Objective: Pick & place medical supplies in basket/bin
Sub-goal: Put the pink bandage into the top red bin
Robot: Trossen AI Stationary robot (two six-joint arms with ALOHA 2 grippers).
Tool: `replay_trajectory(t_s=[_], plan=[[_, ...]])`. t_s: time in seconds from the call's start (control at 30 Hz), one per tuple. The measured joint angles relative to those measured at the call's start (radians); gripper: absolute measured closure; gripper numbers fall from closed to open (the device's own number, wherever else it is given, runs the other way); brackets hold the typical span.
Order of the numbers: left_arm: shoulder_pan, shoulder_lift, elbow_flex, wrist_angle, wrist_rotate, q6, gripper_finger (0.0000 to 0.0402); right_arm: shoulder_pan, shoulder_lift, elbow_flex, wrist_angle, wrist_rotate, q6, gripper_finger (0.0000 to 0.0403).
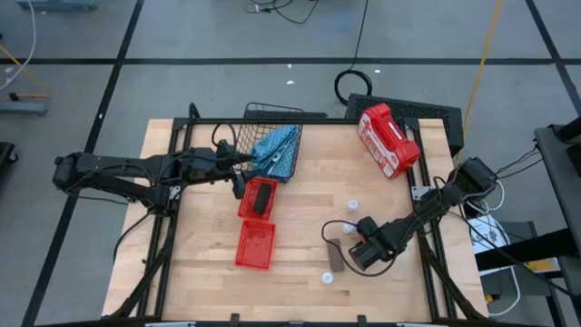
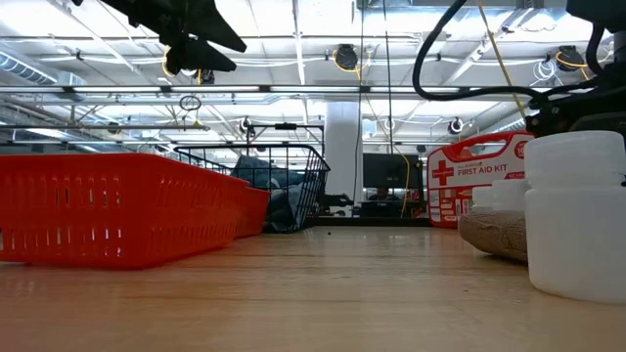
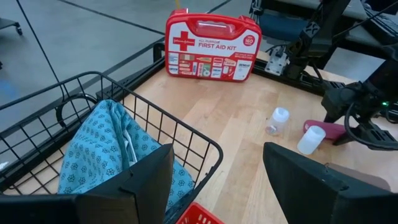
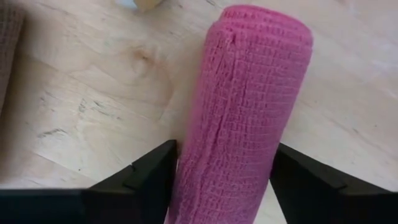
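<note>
The right gripper [image 4: 221, 180] is low over the table [image 1: 300, 227], jaws part open on either side of the pink roll [image 4: 245, 106], which lies flat between them. They look to touch its sides, though a firm grip is not certain; judging by this, a pickup is under way. A brown roll [image 1: 337, 256] lies just beside them, and vials [image 1: 352, 206] lie near.

The left gripper [image 3: 214, 180] hovers part open and empty just beside the wire basket [image 3: 186, 134], which holds the blue pouch [image 3: 93, 149]. Below its jaws, one red bin [image 1: 258, 198] holds a black roll [image 1: 262, 196]; the other [image 1: 255, 243] looks bare.
</note>
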Motion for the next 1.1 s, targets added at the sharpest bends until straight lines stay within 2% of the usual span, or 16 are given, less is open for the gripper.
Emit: replay_trajectory(t_s=[0.27, 0.43, 0.63, 0.83, 0.97, 1.1], plan=[[0.0, 0.0, 0.0, 0.0, 0.0, 0.0, 0.0144, 0.0, -0.004, 0.0, -0.001, -0.008, -0.02, 0.0211], [0.0, 0.0, 0.0, 0.0, 0.0, 0.0, 0.0144, 0.0, -0.086, -0.006, -0.027, 0.002, -0.065, 0.025], [0.0, 0.0, 0.0, 0.0, 0.0, 0.0, 0.0144, 0.002, -0.292, -0.003, -0.074, 0.175, -0.141, 0.0294], [0.0, 0.0, 0.0, 0.0, 0.0, 0.0, 0.0144, 0.002, -0.468, -0.003, -0.066, 0.368, -0.252, 0.0299], [0.0, 0.0, 0.0, 0.0, 0.0, 0.0, 0.0144, 0.001, -0.521, -0.003, -0.016, 0.536, -0.363, 0.0299], [0.0, 0.0, 0.0, 0.0, 0.0, 0.0, 0.0144, 0.0, -0.515, -0.002, 0.133, 0.694, -0.564, 0.0302]])
